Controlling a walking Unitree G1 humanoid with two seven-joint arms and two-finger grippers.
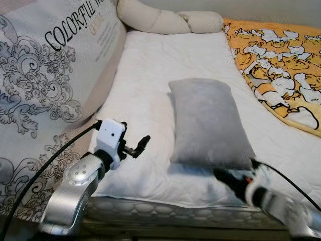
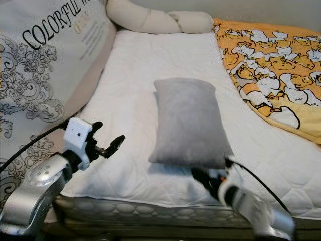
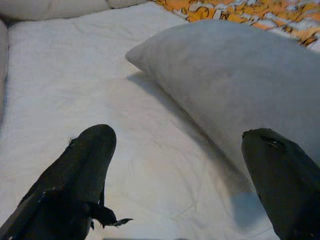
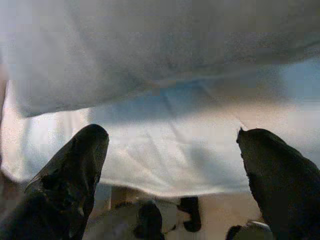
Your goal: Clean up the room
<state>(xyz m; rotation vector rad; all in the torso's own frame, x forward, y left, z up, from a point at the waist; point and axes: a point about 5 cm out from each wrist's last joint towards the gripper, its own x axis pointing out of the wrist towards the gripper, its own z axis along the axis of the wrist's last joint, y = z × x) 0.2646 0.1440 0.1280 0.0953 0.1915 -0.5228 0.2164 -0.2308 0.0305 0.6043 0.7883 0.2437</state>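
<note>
White quilted mattress (image 1: 150,75), pale wall.

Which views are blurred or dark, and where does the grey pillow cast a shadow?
Both eye views: evenly lit, right gripper motion-blurred, left gripper sharp. Left wrist view: sharp, grey pillow shadowing the white mattress beside it. Right wrist view: soft, bluish, shaded beneath the pillow edge.

Grey pillow (image 1: 209,123): plain, soft-looking, oblong, lying flat on the white bed (image 1: 145,80), long axis running away from the robot. Near short edge sits just beyond the right gripper (image 1: 224,176), a little back from bed's front edge. Lies to the right of the left gripper (image 1: 141,144), w/ bare sheet between.
</note>
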